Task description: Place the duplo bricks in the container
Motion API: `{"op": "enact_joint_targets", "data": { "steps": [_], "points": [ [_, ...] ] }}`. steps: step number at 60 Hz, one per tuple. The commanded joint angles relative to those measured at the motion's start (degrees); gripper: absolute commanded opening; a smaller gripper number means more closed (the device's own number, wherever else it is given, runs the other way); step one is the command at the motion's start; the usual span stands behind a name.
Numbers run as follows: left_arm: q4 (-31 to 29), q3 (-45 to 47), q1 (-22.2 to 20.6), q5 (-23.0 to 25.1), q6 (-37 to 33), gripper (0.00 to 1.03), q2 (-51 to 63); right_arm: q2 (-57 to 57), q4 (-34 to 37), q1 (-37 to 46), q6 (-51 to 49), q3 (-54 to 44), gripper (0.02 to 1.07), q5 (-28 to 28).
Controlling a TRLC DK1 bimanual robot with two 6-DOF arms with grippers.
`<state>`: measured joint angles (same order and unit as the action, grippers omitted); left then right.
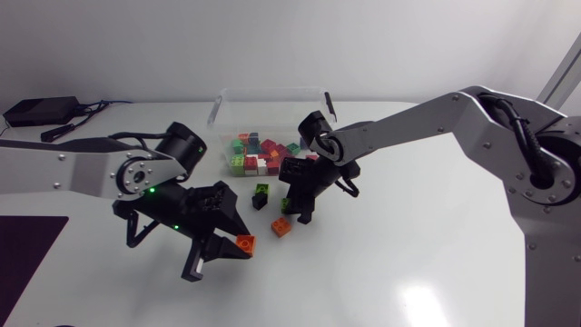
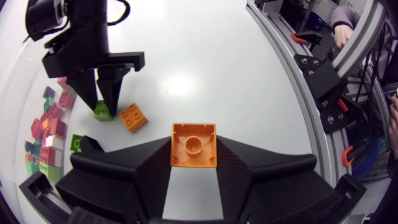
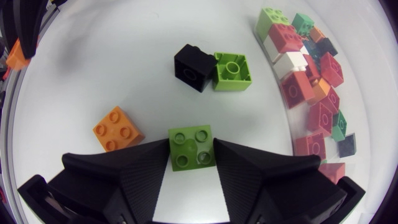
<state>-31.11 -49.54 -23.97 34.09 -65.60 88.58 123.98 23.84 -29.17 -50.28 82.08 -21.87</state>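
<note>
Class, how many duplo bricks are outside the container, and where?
5: held orange brick in the left gripper, green brick in the right gripper; loose orange brick, black brick and lime brick on the table. More may be hidden.

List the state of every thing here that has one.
Left pincer: shut on held orange brick.
Right pincer: shut on green brick.
Container: open-topped, many bricks inside.
Loose orange brick: on table, studs up.
Lime brick: on table, hollow side up.
Black brick: against it.
</note>
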Motion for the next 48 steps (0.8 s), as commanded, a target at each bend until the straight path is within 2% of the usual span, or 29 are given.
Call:
{"op": "enact_joint_targets", "data": {
  "steps": [1,9,21,24,34,48],
  "points": [
    [-2.11,-0.30,1.91,0.98,-2.25,0.26,-3.32,1.70,2.27,-0.45,-1.84,0.36,0.34,-0.02],
    [-4.83,-3.28,5.25,2.04,-2.07,0.26,-6.13,-1.64,3.32,-0.71,-1.84,-1.49,0.33,0.16],
    [-4.31,-10.05,9.29,3.88,2.85,0.27,-7.01,-11.31,4.99,-0.63,-0.26,-5.97,0.33,0.77],
    [-2.02,-11.63,9.90,3.97,6.10,0.27,-6.92,-14.12,5.34,-0.63,0.45,-6.94,0.33,0.95],
    [11.51,-14.45,11.49,3.97,19.37,0.27,-5.69,-20.27,6.31,-0.45,3.17,-7.46,0.33,1.48],
    [16.79,-21.48,12.10,3.88,27.02,0.28,-0.33,-24.14,6.05,0.69,9.24,-1.49,0.33,3.50]
  ]
}}
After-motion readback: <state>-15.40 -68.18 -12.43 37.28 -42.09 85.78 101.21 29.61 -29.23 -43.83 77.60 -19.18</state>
